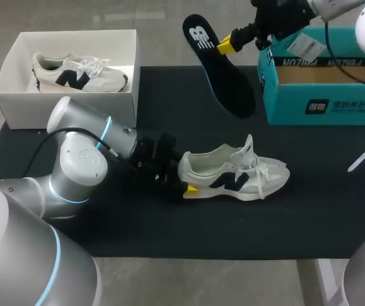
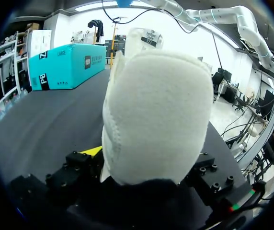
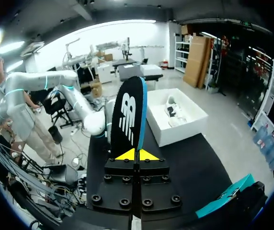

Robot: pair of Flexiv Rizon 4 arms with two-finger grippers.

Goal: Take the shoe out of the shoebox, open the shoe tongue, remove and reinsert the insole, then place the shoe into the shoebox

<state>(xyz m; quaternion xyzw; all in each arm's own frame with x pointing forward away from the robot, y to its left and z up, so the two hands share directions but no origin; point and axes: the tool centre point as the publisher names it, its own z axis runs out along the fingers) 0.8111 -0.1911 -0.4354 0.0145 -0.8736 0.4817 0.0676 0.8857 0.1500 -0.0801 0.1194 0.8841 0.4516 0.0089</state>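
a: nearest the camera, what does the left tool (image 1: 182, 173) have?
b: it is clamped on the heel of the white shoe (image 1: 233, 175), a finger on either side. in the left wrist view the padded heel fills the gap, with one of the yellow fingertips (image 2: 91, 151) showing beside it.
a: and the shoe itself?
b: it sits on its sole on the black surface (image 1: 170, 229), toe pointing away from the left arm, tongue standing up, laces loose.
a: farther back?
b: the right tool (image 1: 224, 44) hangs above the surface, its yellow tips pinched together on the edge of the dark insole (image 1: 224, 73), close to the logo end. the insole is in the air, out of the shoe, slanting down toward the surface.
a: and along the far edge?
b: a white shoebox (image 1: 16, 64) at the far left holds a second shoe (image 1: 77, 71) lying on its side. an open teal box (image 1: 326, 105) stands at the far right, near the right tool.
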